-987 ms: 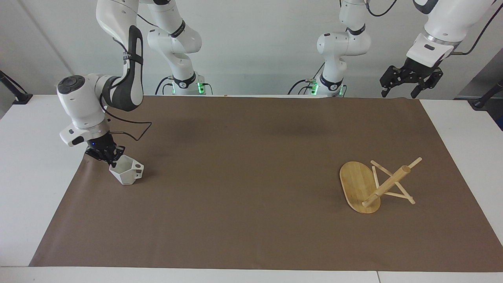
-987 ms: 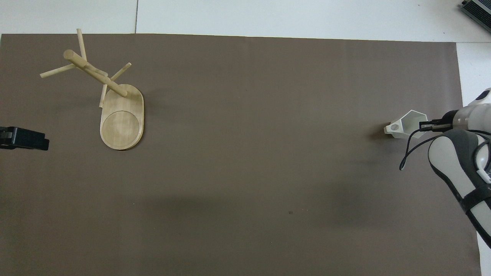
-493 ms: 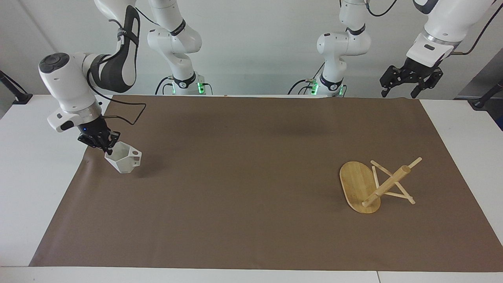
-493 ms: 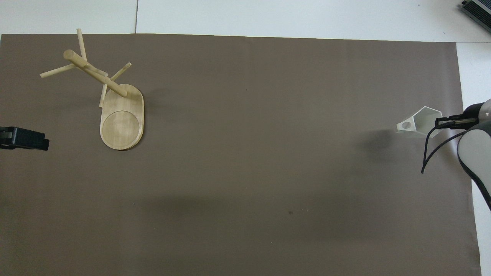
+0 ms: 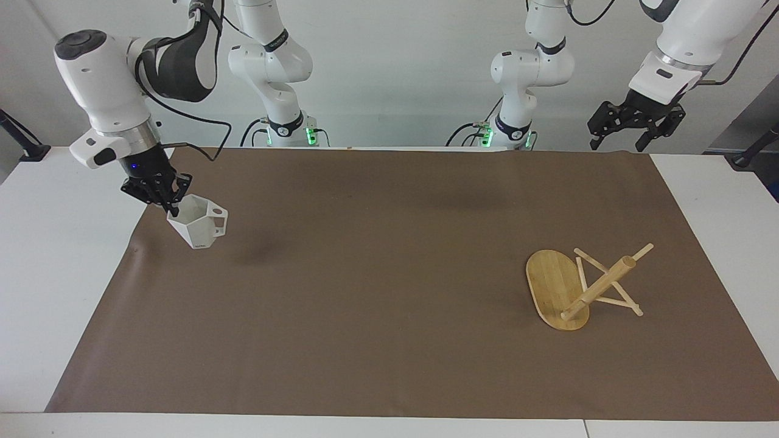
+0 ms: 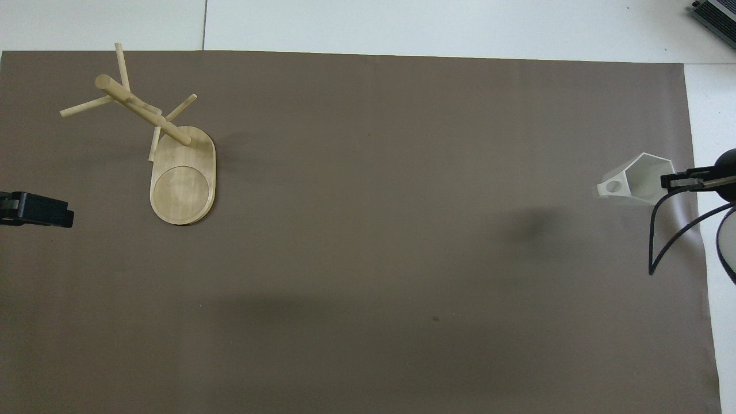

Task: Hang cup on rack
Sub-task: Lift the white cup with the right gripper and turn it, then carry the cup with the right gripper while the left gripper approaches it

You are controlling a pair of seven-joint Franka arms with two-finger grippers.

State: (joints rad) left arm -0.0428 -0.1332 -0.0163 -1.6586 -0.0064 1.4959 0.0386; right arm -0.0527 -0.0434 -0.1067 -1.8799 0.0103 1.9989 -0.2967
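the right gripper point(image 5: 169, 207) is pinched shut on the rim of the cup point(image 5: 198, 229) and holds it in the air over the mat point(image 5: 377, 292) at the right arm's end, about nine o'clock from where i stand facing the robots. the cup is small, matte white, with flat faceted sides, tilted, its blocky handle with a round hole pointing toward the middle of the table. the rack point(image 5: 575, 286), pale bamboo, stands upright at about four o'clock, pole and pegs rising from its oval base. the left gripper point(image 5: 633, 131) waits with its jaws apart above the table's robot-side edge.
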